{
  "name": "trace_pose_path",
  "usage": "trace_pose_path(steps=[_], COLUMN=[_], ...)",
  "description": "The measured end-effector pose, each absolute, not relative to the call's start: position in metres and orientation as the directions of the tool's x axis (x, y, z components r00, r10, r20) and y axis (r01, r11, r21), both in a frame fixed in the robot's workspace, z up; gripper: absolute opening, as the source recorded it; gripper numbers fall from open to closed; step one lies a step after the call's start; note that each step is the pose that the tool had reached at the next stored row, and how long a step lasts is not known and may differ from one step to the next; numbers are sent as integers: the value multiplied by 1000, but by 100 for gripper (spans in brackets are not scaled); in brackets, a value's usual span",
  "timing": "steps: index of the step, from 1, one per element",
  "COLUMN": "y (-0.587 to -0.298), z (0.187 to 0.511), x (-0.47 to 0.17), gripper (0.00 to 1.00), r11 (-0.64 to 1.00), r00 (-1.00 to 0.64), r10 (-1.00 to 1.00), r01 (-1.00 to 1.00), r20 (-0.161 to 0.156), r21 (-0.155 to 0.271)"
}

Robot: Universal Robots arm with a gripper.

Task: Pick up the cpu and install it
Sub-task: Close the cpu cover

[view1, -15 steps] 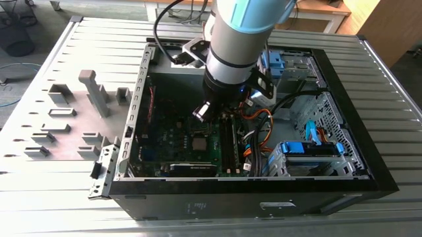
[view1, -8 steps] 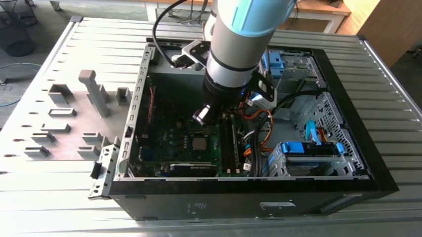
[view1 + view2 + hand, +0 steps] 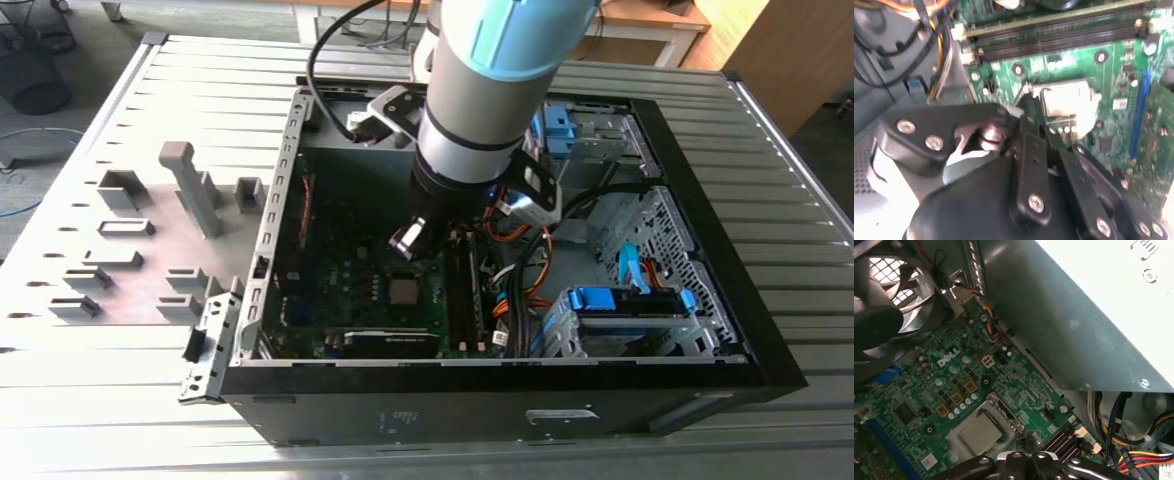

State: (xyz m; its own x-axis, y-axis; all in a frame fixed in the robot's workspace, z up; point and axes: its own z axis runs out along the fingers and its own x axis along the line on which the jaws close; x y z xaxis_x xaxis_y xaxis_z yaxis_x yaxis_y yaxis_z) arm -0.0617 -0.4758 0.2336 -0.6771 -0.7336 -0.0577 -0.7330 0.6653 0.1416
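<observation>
Your black linkage gripper (image 3: pixel 407 240) hangs low inside the open black computer case (image 3: pixel 747 330); its claw is shut on nothing. The small silvery-grey square cpu (image 3: pixel 979 431) sits in the green motherboard's (image 3: pixel 949 390) socket, lower centre in the first wrist view. It looks light, rigid and fragile (take its edges only).

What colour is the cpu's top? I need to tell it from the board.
Silvery-grey, clearest in the first wrist view: cpu.

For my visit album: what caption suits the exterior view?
Robot arm's gripper hovering inside an open computer case, just above the cpu on the green motherboard.
</observation>
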Motion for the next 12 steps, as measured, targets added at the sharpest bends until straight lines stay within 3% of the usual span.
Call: trace_pose_path(steps=[12], y=[-479], z=[233], x=[-56], gripper=[11], r11=[658], r00=[-670], r10=[-740], r01=[-739], r20=[-57], r21=[141])
